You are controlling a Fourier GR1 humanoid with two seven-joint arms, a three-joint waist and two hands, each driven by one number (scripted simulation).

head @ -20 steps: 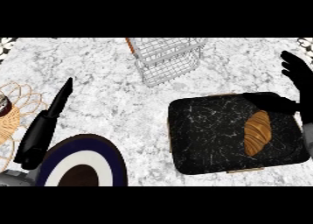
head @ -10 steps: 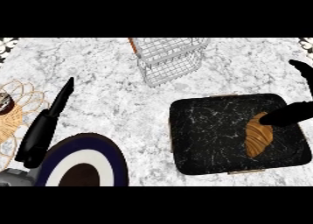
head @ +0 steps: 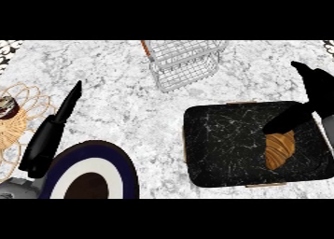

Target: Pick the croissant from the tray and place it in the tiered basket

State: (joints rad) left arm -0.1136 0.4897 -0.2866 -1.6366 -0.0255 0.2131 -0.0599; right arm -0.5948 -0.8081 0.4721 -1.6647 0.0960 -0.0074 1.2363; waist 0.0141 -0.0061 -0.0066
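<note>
Right now one croissant (head: 281, 149) lies at the right side of one black tray (head: 225, 144), its upper end under the right hand (head: 320, 100), whose fingers lie straight, gripping nothing. One wire basket (head: 184, 63) stands well apart at the counter's far edge. One left hand (head: 49, 135) rests released beside one plate (head: 90, 172).

A kitchen is shown: a marble desk (head: 128, 93) is laid with a wire basket (head: 185, 65), a black tray (head: 232, 144) bearing a croissant (head: 280, 148), a plate (head: 90, 175) and a woven mat (head: 11, 130).
</note>
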